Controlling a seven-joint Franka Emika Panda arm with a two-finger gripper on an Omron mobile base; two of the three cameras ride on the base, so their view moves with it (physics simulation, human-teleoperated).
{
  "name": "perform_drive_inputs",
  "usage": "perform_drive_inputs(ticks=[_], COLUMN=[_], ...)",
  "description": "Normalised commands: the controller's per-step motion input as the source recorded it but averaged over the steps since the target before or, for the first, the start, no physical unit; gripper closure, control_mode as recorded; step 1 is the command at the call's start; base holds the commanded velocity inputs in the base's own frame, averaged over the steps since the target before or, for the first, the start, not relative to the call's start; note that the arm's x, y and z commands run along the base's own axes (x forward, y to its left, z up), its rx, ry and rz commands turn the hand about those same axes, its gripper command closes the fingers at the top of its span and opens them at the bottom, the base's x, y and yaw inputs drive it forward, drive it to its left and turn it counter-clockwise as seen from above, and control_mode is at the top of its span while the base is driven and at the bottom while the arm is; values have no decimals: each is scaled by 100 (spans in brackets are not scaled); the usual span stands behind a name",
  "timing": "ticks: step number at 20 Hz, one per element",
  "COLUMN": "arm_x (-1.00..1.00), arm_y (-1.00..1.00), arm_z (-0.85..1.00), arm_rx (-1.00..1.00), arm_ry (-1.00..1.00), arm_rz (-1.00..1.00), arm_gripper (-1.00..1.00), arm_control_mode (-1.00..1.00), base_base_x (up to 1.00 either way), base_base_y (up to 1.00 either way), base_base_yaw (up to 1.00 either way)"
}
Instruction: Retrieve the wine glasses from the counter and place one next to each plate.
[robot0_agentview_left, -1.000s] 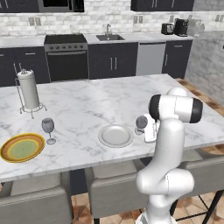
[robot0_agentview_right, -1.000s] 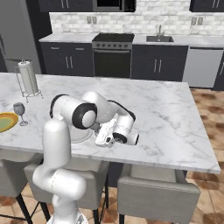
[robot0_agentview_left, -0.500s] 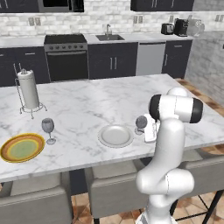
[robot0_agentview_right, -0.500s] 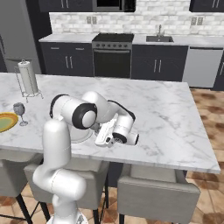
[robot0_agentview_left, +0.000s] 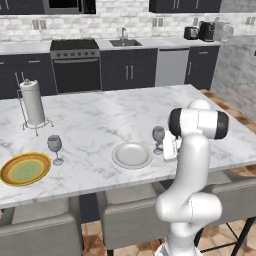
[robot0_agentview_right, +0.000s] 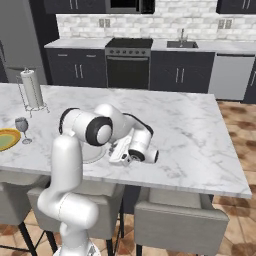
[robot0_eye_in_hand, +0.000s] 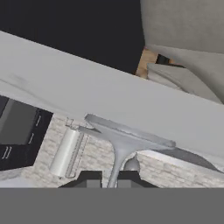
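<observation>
I am pinching the second wine glass (robot0_agentview_left: 158, 135) in my gripper (robot0_agentview_left: 165, 148) beside the white plate (robot0_agentview_left: 131, 155); the first glass (robot0_agentview_left: 55, 145) is standing by the yellow plate (robot0_agentview_left: 25, 169).

Your robot arm (robot0_agentview_left: 192, 180) is smooth, shiny white, made of fat round tubes joined like sausages. Where the tubes meet, you can see dark grey, almost black rings, like the big one (robot0_agentview_right: 98, 131) on the rounded joint. The bottom part of the arm (robot0_agentview_right: 67, 207) is a thick white bend that swells wide. Up from the claw (robot0_eye_in_hand: 108, 178) sits a boxy white hand (robot0_agentview_right: 122, 151) with a dark round end (robot0_agentview_right: 141, 155) beside it. The claw's two finger tips (robot0_eye_in_hand: 89, 178) are small, dark and blocky.
</observation>
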Motion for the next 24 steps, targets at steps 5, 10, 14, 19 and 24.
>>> perform_drive_inputs(ticks=[5,10,14,19,24], arm_x=[15,3,0,0,0], arm_y=[0,-7,-12,-11,-19], arm_z=[-37,-36,-21,-8,-7], arm_rx=[0,0,0,1,4], arm_ry=[4,0,0,0,0], arm_rz=[0,0,0,1,0], arm_gripper=[100,-100,-100,-100,-100], arm_control_mode=[-100,-100,-100,-100,-100], base_base_x=[0,0,0,0,0], base_base_y=[0,0,0,0,0], base_base_yaw=[0,0,0,0,0])
